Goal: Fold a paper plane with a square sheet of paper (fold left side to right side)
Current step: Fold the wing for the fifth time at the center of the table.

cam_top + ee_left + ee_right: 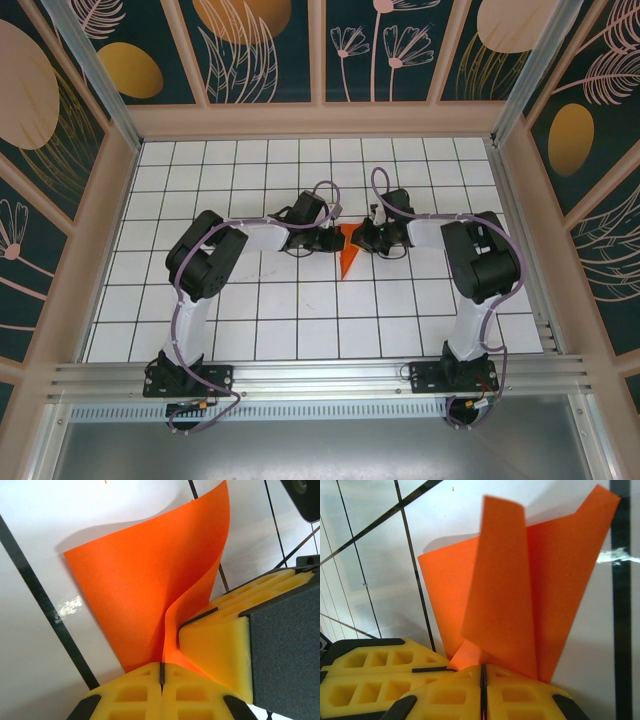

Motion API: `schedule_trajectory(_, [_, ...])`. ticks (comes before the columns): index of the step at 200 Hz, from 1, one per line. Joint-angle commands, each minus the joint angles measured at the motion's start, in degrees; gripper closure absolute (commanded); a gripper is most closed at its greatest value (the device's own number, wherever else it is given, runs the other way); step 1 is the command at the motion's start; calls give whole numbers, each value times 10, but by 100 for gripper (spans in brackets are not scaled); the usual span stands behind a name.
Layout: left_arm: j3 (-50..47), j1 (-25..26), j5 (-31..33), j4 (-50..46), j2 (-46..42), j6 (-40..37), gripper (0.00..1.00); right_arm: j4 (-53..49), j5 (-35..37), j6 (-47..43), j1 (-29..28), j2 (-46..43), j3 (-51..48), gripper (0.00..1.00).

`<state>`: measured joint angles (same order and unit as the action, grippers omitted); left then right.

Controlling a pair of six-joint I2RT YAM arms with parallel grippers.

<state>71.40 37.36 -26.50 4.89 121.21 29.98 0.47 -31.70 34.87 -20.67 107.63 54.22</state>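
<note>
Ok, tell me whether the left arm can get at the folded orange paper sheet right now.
Probably yes: the left fingers look shut on an edge of the folded orange paper sheet, so nothing blocks them. The right fingers pinch it close beside them, leaving little spare room.

Bright, even light covered my white table (300, 310). A soft grey shadow (100, 535) lay above-left of the sheet of paper (145, 595), with a small glare streak (70, 605) just left of it. My right wrist view blurred the sheet's near flap.

Paper (347, 258) on table (300, 320), between left fingers (130, 695) and right fingers (520, 700)
</note>
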Motion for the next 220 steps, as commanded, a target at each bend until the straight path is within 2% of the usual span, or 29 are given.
schedule_trajectory(1, [-20,-7,42,-38,6,-9,100,-36,16,-2,2,17,-19,89])
schedule_trajectory(32, [-27,-6,41,-37,-9,-8,100,-45,23,-6,2,31,-23,89])
schedule_trajectory(55, [-37,-7,55,-43,-43,-10,85,-51,30,-11,4,33,-30,89])
schedule_trajectory(101, [-61,-7,90,-67,-133,-7,78,-39,24,-14,7,33,-39,89])
schedule_trajectory(116, [-77,-7,77,-61,-163,1,77,-38,23,-15,8,33,-37,89])
schedule_trajectory(150, [-115,6,-2,6,-199,41,77,-35,20,-17,7,32,-37,89])
schedule_trajectory(187, [-72,49,-30,5,-159,38,77,-30,16,-15,7,34,-38,89])
schedule_trajectory(220, [-61,66,-46,12,-131,41,78,-33,17,-17,7,33,-35,89])
